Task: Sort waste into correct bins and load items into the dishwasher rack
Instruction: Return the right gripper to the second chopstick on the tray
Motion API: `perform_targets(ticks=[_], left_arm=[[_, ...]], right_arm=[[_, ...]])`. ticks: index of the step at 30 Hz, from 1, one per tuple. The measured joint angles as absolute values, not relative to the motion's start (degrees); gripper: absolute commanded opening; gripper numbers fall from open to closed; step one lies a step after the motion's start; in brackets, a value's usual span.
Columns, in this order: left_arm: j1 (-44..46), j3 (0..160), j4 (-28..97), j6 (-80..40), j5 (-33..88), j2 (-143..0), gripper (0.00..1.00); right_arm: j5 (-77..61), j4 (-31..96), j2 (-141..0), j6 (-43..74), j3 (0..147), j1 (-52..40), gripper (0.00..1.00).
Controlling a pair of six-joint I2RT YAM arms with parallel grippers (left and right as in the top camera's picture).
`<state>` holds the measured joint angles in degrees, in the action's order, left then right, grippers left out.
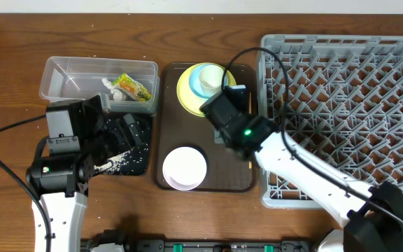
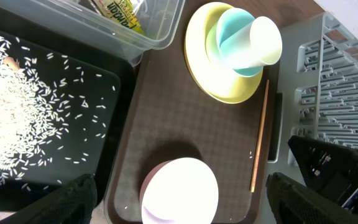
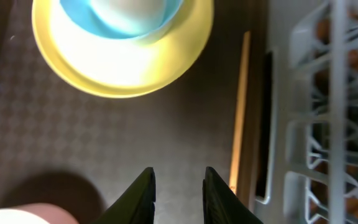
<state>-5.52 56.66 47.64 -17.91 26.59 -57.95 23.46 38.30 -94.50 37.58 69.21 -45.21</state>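
Note:
The clear tub (image 1: 61, 80) holds a green-and-orange wrapper (image 1: 133, 87) and a white scrap (image 1: 109, 85). Rice (image 2: 11, 118) lies scattered in the black tray (image 2: 73, 180). A yellow-green plate (image 2: 201, 68) carries a light blue cup (image 2: 229, 46) with a small white cup (image 2: 263, 40) in it. The white bowl (image 2: 182, 193) sits near the brown tray's front. One chopstick (image 3: 239, 106) lies along that tray's right edge. My left gripper (image 2: 179, 208) hangs wide open above the black tray. My right gripper (image 3: 179, 190) is open a little, empty, just left of the chopstick. The grey rack (image 1: 348, 105) stands at the right.
The brown serving tray (image 1: 215, 157) lies between the black tray and the rack, its right rim close to the rack's wall (image 3: 291, 155). My right arm (image 1: 306, 171) crosses the rack's front left corner. A black cable (image 1: 271, 66) loops over the rack.

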Motion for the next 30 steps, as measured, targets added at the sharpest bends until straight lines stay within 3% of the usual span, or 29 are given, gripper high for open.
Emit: perform_targets(ticks=[9,16,30], left_arm=[[-5.52,56.66,47.64,-17.91,26.61,-57.95,0.90],[-5.52,56.66,47.64,-17.91,26.61,-57.95,0.89],[-5.52,56.66,47.64,-17.91,26.61,-57.95,0.89]], right_arm=[[30.00,40.10,-101.89,42.13,69.25,-45.28,0.29],[30.76,39.57,-106.61,43.24,69.25,-43.77,0.38],[26.30,37.91,-109.32,43.27,69.25,-40.66,0.37]])
